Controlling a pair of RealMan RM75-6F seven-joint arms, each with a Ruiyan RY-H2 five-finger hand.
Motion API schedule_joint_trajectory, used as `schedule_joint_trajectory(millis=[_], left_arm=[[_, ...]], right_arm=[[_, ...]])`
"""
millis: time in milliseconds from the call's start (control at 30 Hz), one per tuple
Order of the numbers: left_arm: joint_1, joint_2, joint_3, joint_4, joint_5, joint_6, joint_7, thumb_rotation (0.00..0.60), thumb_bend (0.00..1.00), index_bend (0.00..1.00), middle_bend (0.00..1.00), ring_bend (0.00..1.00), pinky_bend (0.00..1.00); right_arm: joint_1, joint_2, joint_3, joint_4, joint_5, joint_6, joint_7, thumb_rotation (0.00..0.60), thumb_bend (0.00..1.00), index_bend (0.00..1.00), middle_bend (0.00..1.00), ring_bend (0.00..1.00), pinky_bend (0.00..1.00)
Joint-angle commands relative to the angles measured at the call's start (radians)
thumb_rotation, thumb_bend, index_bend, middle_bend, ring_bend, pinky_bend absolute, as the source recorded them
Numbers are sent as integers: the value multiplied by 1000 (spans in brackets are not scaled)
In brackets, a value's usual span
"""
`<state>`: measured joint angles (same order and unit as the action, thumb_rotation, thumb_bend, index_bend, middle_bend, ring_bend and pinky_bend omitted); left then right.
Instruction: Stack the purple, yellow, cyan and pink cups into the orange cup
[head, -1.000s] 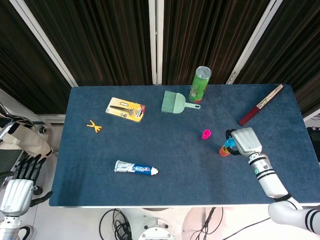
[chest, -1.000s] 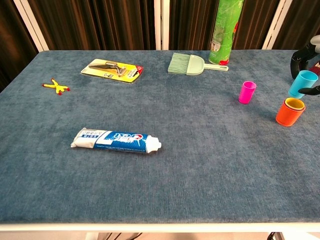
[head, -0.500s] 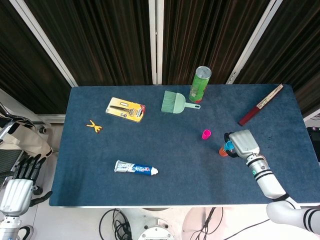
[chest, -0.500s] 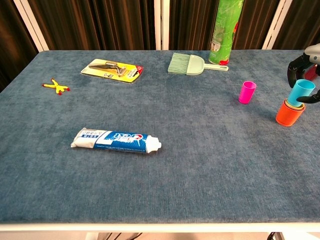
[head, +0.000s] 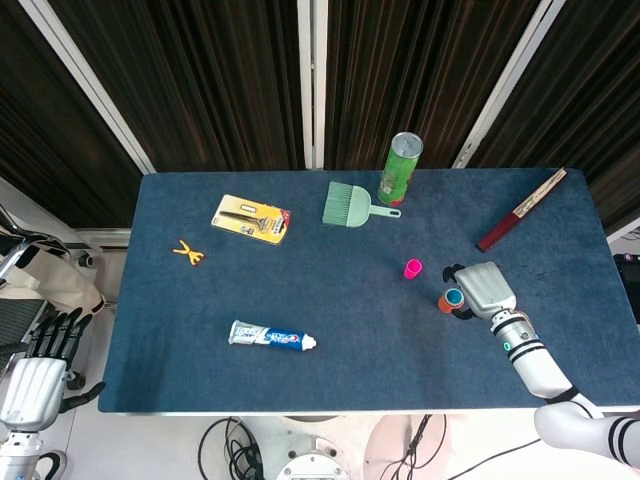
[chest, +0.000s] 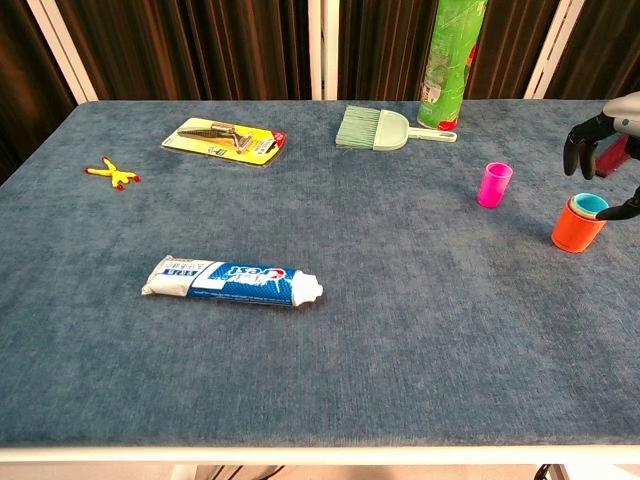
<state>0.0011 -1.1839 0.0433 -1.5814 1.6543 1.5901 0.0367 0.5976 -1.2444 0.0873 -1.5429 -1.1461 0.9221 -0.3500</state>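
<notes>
The orange cup (chest: 578, 229) (head: 445, 304) stands right of the table's middle with the cyan cup (chest: 592, 204) (head: 454, 296) seated inside it, only its rim showing. Purple and yellow cups are hidden inside the stack. The pink cup (chest: 493, 184) (head: 413, 268) stands upright alone, a little to the left and further back. My right hand (head: 485, 288) (chest: 600, 130) hovers just above and behind the stack, its fingers spread apart and off the cyan cup. My left hand (head: 35, 375) hangs off the table's near left corner, holding nothing.
A toothpaste tube (chest: 230, 280) lies at the front left. A razor pack (chest: 225, 140), a small yellow clip (chest: 110, 172), a green dustpan brush (chest: 385, 128) and a tall green can (chest: 455, 60) line the back. A red stick (head: 520, 210) lies at the back right.
My right hand lowered the cyan cup into the orange cup and let it go; its fingers have lifted and spread. The left hand has not moved.
</notes>
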Motion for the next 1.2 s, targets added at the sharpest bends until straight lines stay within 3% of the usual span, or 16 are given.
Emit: schedule_joint_trajectory(millis=[33, 233, 500, 767, 1200], left_arm=[[0, 0, 0, 0, 0, -1, 0, 600, 23, 32, 0, 0, 0], [-5, -1, 0, 2, -1, -9, -1, 600, 23, 32, 0, 0, 0], [-2, 5, 0, -10, 9, 6, 1, 600, 23, 32, 0, 0, 0], [5, 11, 8, -1, 6, 8, -42, 600, 23, 32, 0, 0, 0], [5, 3, 9, 11, 2, 4, -44, 600, 23, 33, 0, 0, 0]], right_arm=[[-1, 1, 8, 0, -10, 14, 13, 600, 66, 373, 384, 899, 965], [17, -37, 56, 19, -6, 66, -2, 600, 68, 372, 390, 900, 965], [132, -183, 124, 152, 161, 5, -171, 600, 117, 372, 386, 901, 966], [201, -292, 112, 289, 277, -74, -250, 600, 117, 370, 385, 903, 966], [225, -319, 97, 312, 303, -85, -249, 600, 129, 372, 417, 903, 966]])
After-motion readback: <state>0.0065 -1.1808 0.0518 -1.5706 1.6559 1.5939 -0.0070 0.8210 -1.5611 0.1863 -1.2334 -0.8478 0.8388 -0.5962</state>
